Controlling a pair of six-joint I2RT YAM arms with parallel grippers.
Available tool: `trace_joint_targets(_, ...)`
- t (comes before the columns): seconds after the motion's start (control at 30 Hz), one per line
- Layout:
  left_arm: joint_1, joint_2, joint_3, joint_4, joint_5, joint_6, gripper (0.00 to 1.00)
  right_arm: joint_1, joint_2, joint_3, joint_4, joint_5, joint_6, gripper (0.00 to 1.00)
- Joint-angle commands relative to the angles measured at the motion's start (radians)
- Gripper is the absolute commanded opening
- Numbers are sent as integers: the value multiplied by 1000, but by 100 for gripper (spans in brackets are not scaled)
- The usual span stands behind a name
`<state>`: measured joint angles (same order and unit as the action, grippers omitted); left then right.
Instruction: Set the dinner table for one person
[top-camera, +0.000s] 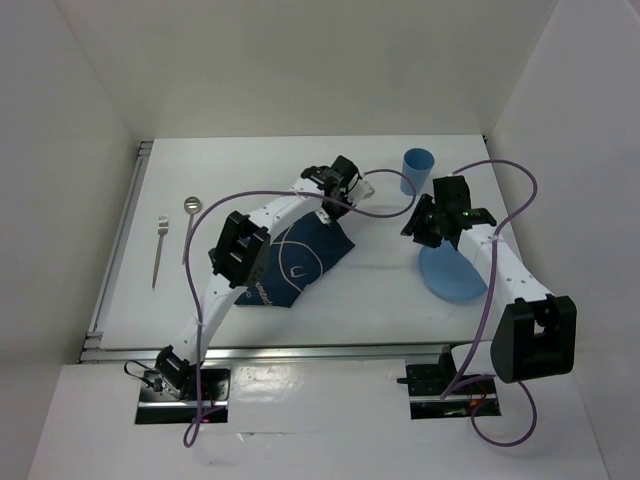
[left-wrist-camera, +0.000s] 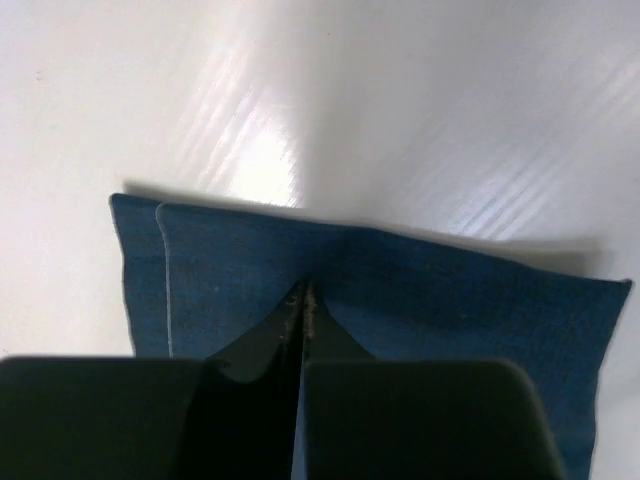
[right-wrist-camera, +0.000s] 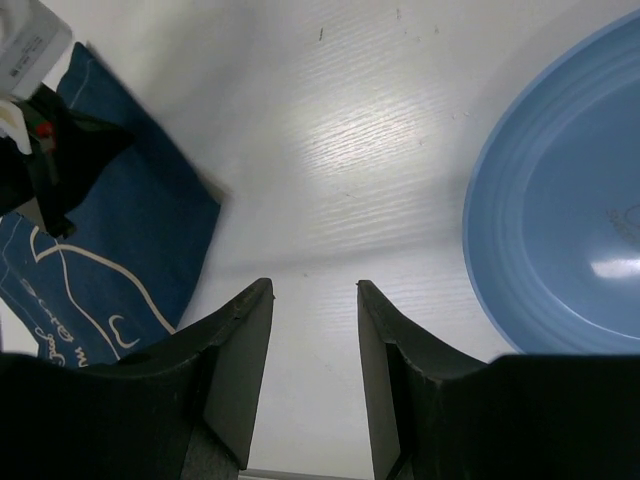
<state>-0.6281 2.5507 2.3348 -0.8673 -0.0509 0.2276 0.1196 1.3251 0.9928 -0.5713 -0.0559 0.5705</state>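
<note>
Presently the dinner table (top-camera: 260, 165) fills the middle of the enclosure. It is a flat white top with metal rails (top-camera: 117, 250) along its left and near edges, and white walls stand on three sides. Both arm bases are bolted at its near edge.

Placemat. A navy placemat (top-camera: 300, 262) with white line drawings lies just left of the table's centre, partly under the left arm. It is not flat. In the left wrist view one end has a thin pale line running beside its edge, and the cloth rises into a small ridge at the fingers.

Left gripper. The left gripper (left-wrist-camera: 305, 292) is at the placemat's far edge, on the side nearest the plate. Its two fingers are pressed together with their tips at the navy cloth.

Right gripper. The right gripper (right-wrist-camera: 315, 290) is over bare table between the placemat and the plate, pointing down. Its fingers stand apart with nothing between them and touch neither item.

Plate. A blue plate (top-camera: 452, 273) lies flat on the table right of centre, partly beneath the right arm and apart from the placemat.

Cup. A blue cup (top-camera: 417, 168) stands upright toward the far edge, beyond the plate.

Cutlery. A fork (top-camera: 157, 255) and a spoon (top-camera: 189, 228) lie side by side on the left of the table, close but not touching, with tines and bowl toward the far edge. Both are well apart from the placemat.

Cables. Purple cables (top-camera: 385, 212) loop from each base along its arm.
</note>
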Motion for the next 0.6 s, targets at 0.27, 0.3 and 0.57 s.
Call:
trace_joint_targets(0.27, -1, -116, -121, -44, 134, 41, 0, 0, -24, -43, 21, -51, -8, 46)
trace_joint_targets(0.3, -1, -130, -121, -32, 123, 41, 14, 0, -24, -43, 30, -61, -8, 46)
trace_joint_targets(0.57, 149, -98, -51, 140, 193, -267, 94, 0, -53, -52, 21, -71, -17, 46)
